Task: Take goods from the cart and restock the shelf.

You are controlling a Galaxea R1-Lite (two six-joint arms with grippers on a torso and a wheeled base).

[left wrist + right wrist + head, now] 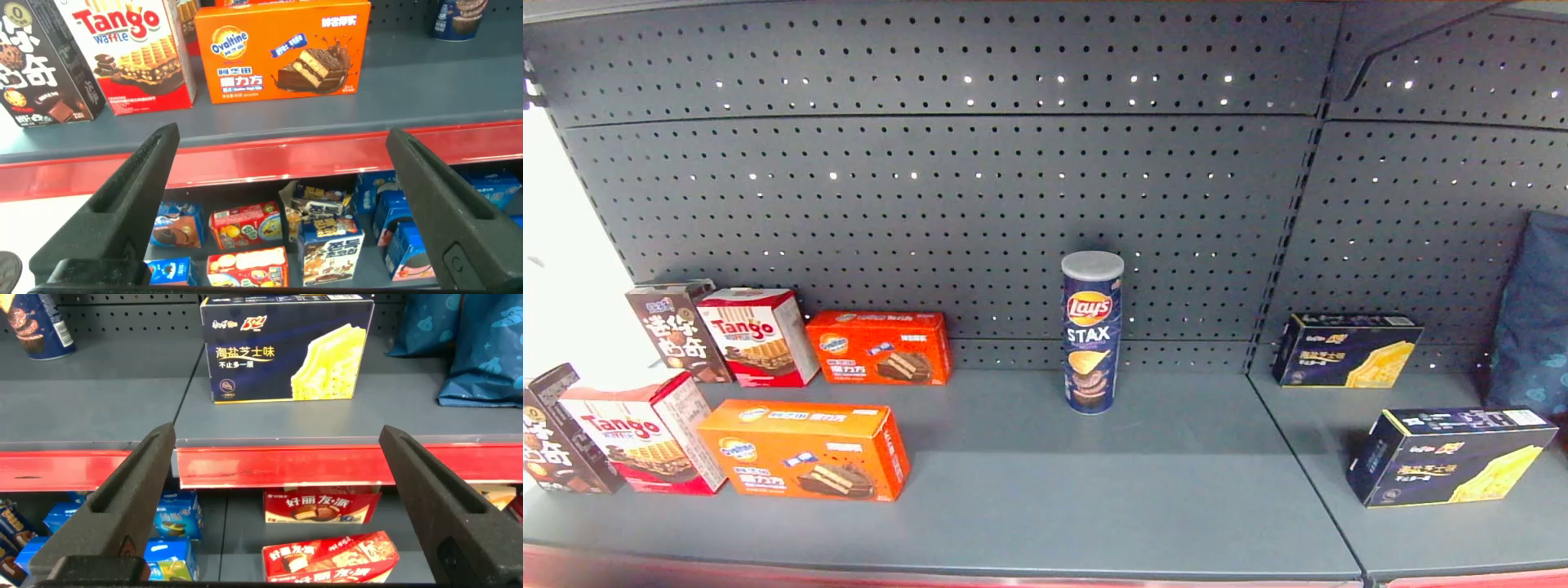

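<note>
Left fingers (pixel 122 204) and right fingers (pixel 122 506) gape empty; blue, grey-lidded crisp tube (pixel 1091 333) stands upright on shelf (pixel 1176 490).

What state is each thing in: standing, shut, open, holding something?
chip can: upright, lid on.
front orange cake box: standing, closed.
rear orange cake box: standing, closed.
front red wafer box: upright.
rear red wafer box: upright.
front navy box: standing, closed.
rear navy box: standing, closed.
left gripper: open, empty.
right gripper: open, empty.
</note>
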